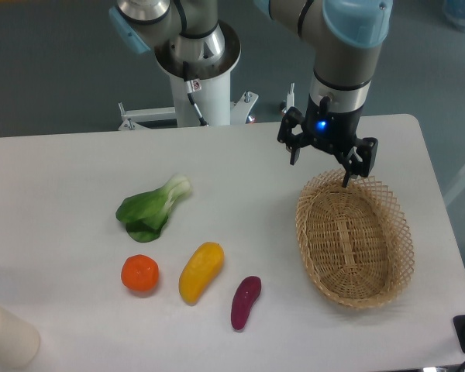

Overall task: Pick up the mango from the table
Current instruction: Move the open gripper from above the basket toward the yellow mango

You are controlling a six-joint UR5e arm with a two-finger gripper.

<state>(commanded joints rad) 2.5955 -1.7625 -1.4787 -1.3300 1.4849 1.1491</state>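
Nearest the camera, at the table's front left corner, a cream-coloured cylinder point(8, 335) pokes in from the lower edge, only partly in view. Along the front half of the table point(62, 178) three items lie in a loose row. An orange point(139, 273), round and bright, sits furthest left. Just beside it to the right lies the mango point(201, 272), a smooth yellow-orange fruit, elongated and slanting so that its upper end leans toward the right edge. Right of the mango, close to the front edge and apart from it, lies a purple oblong vegetable point(245, 301), tilted the same way. Behind the orange, toward the middle of the table, lies a leafy green bok choy point(152, 208), its pale stem end pointing toward the back right.

On the right side of the table rests an oval wicker basket point(355, 287), reaching from mid-table nearly to the front right corner.

The gripper point(325, 159) hangs above the basket's back rim, near the back right part of the table and well apart from the mango. Its two black fingers stand spread wide with nothing between them, and a blue light glows on the wrist above. The arm's white base point(199, 85) stands behind the back edge.
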